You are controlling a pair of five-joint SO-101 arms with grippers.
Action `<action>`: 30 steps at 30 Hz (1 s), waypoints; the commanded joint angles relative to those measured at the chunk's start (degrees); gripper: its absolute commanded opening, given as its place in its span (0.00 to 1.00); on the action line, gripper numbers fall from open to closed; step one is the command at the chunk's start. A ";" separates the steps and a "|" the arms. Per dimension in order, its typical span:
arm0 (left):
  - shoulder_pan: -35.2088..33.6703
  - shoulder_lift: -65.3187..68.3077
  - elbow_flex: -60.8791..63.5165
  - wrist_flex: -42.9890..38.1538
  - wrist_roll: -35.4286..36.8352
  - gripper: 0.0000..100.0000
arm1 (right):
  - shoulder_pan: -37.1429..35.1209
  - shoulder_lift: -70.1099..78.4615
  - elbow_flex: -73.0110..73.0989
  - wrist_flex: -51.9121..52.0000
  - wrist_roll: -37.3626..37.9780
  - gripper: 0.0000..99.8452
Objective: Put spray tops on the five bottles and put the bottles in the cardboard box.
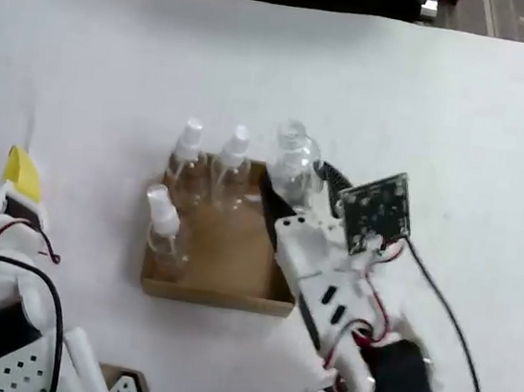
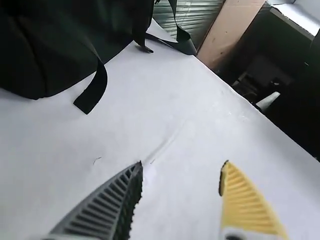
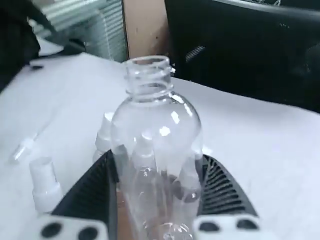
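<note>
Here is the right gripper (image 1: pixel 301 190), in from 5 o'clock, and its black jaws are clamped around the open-necked bottle (image 1: pixel 296 160). The bottle stands upright with its threaded neck bare and nothing screwed on. From the wrist, the right gripper (image 3: pixel 157 200) hugs the bottle's lower body on both sides. The open-necked bottle (image 3: pixel 155 130) is clear plastic, and no writing can be made out on it.

The cardboard box (image 1: pixel 225 254) lies just toward 6 o'clock from the middle of the white table (image 1: pixel 448 105). The held bottle is at the box's 1 o'clock corner; whether it is inside the rim or just outside cannot be told.

Four capped bottles (image 1: pixel 186 162) stand upright in the box, three side by side along the 12 o'clock wall and one on the 9 o'clock side. All four wear white spray tops (image 3: pixel 42 182).

Over at 8 o'clock, the left gripper (image 1: pixel 23 172) sits well apart from the box. Its own view shows the left gripper (image 2: pixel 180 200) with its grey and yellow jaws spread and bare tabletop between them. A black bag (image 2: pixel 50 40) lies beyond it, its strap (image 2: pixel 92 92) trailing on the cloth.
</note>
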 commanded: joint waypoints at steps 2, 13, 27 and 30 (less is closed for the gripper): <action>0.84 -0.40 -0.26 -1.14 0.53 0.24 | -0.31 -6.02 21.27 -14.55 -10.02 0.02; 2.68 -0.48 0.18 -1.58 0.53 0.24 | -10.77 -27.91 33.23 -7.43 -2.29 0.02; 2.68 -0.48 0.18 -1.58 0.53 0.24 | -8.40 -28.97 47.03 -19.21 -1.49 0.02; 2.68 -0.48 0.26 -1.58 0.53 0.24 | -8.40 -28.97 46.95 -19.30 -1.49 0.02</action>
